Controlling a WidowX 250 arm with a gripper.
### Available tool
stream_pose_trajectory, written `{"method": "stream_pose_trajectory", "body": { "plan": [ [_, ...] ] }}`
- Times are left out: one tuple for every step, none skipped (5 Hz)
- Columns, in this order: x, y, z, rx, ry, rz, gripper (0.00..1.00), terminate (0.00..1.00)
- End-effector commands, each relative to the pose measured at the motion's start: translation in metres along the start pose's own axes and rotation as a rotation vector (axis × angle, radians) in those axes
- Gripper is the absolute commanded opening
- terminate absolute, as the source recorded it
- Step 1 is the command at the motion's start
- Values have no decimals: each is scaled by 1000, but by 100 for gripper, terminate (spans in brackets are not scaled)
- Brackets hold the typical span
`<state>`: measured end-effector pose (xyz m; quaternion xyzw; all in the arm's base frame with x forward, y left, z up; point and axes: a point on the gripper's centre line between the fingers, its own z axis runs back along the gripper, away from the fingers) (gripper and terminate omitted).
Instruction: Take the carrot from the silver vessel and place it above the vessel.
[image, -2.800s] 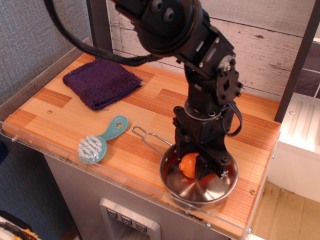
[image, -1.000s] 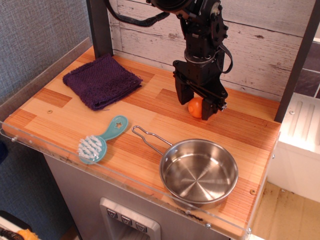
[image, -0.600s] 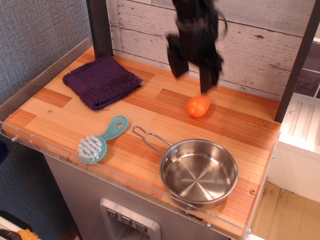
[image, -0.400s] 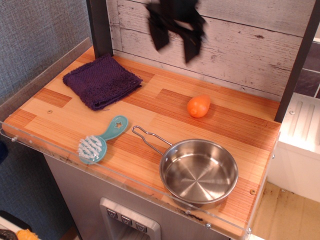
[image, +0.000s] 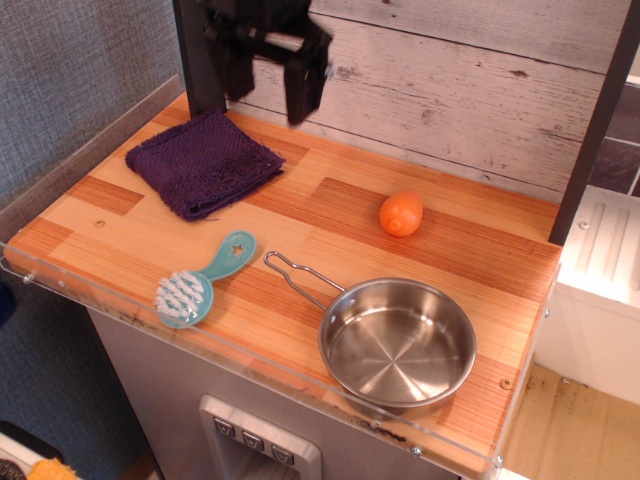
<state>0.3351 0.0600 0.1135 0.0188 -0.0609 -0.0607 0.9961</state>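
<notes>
Carrot (image: 401, 213) lies loose on the wooden counter (image: 120, 230), on the far side of the pan (image: 397, 346) and well apart from its rim; pan holds nothing. Gripper (image: 266, 70) hangs high at the back left, above the purple cloth (image: 203, 162), jaws spread wide with nothing between them. Placement looks done, so the risks from here are about disturbing it. Main one: the carrot is rounded and smooth, resting on its side with nothing to check it, so a knock to the counter or a low sweep of the arm could set it rolling, possibly toward the back wall (image: 480, 90) or against the pan. Second: the open fingers hang over the cloth, and a descent there could snag it and drag it toward the brush (image: 203, 280). Pan handle (image: 295, 275) juts left toward the brush, a likely catch point for any low pass
</notes>
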Motion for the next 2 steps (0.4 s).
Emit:
{"method": "stream_pose_trajectory", "body": {
  "plan": [
    [-15, 6, 21, 25, -56, 14, 100, 0],
    [-15, 6, 21, 25, -56, 14, 100, 100]
  ]
}}
